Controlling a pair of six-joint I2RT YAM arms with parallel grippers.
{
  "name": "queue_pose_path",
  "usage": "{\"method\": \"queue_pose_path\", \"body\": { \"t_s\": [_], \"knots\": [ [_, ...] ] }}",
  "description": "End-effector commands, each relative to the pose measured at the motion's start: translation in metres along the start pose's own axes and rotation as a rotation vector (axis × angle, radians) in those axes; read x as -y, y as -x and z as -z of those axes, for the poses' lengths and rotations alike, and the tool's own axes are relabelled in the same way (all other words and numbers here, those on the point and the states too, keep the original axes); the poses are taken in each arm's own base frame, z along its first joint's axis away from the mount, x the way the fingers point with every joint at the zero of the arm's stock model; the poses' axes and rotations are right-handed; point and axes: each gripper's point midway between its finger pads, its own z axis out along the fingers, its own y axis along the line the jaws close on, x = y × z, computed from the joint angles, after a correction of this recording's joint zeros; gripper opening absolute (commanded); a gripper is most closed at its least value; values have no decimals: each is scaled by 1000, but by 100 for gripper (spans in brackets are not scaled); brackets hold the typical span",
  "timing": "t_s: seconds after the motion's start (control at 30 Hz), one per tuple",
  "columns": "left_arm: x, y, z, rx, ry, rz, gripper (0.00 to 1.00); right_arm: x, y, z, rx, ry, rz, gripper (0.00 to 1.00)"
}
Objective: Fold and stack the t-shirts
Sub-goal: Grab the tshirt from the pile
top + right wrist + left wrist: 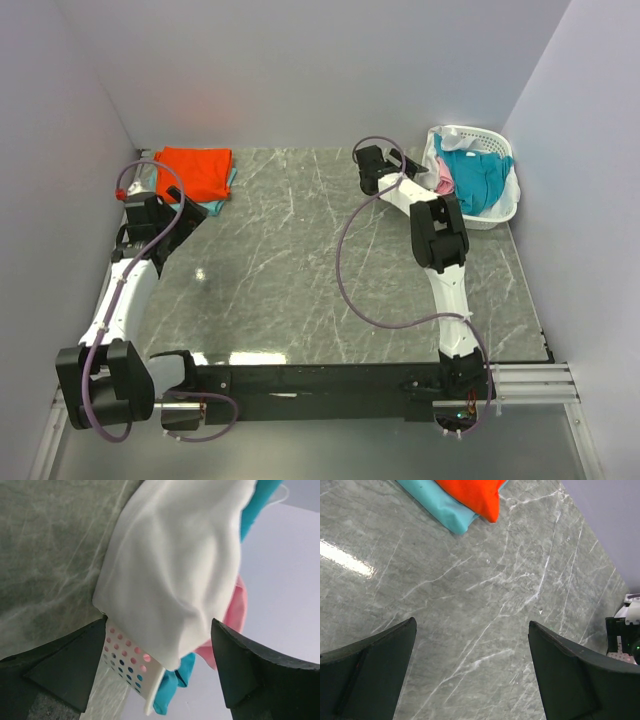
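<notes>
A folded orange-red t-shirt point(195, 172) lies on a folded pale aqua t-shirt point(216, 206) at the back left; both show in the left wrist view, orange-red point(470, 495) over aqua point(440, 507). My left gripper point(150, 213) is open and empty, just in front of this stack. The white perforated basket point(505, 205) at the back right holds a teal-blue t-shirt point(470, 175), a pink one point(443, 182) and a white one point(175, 565) draped over its rim. My right gripper point(372, 168) is open, just left of the basket, with the white cloth hanging between its fingers point(250, 670).
Grey walls close in the left, back and right sides. The marble table point(300, 260) ends at a black rail in front, where the arm bases stand. A purple cable point(350, 290) loops from the right arm over the table.
</notes>
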Motion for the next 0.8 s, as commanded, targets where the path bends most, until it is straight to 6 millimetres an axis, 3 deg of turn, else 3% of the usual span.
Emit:
{"method": "queue_pose_path", "body": {
  "t_s": [0.0,0.23,0.33,0.37,0.43,0.47,0.63,0.77],
  "knots": [
    [5,5,-1,8,-30,-19,99,13,2,-9,-12,-29,-8,91],
    [0,3,-6,-4,-20,-9,99,15,-10,-24,-68,-69,24,83],
    [-1,2,-7,-11,-23,-5,99,15,-11,-26,-62,-82,25,66],
    [0,2,-8,-11,-26,-4,99,14,-11,-27,-63,-83,26,55],
    [0,1,-8,-17,-30,-4,99,17,-9,-26,-61,-96,17,46],
    [0,1,-8,-18,-27,-4,99,19,-10,-26,-61,-103,12,35],
    [2,1,-9,-21,-38,-5,99,34,-6,-20,-44,-125,-26,20],
    [0,1,-9,-20,-28,-7,99,47,-4,-13,-26,-148,-86,19]
  ]
}}
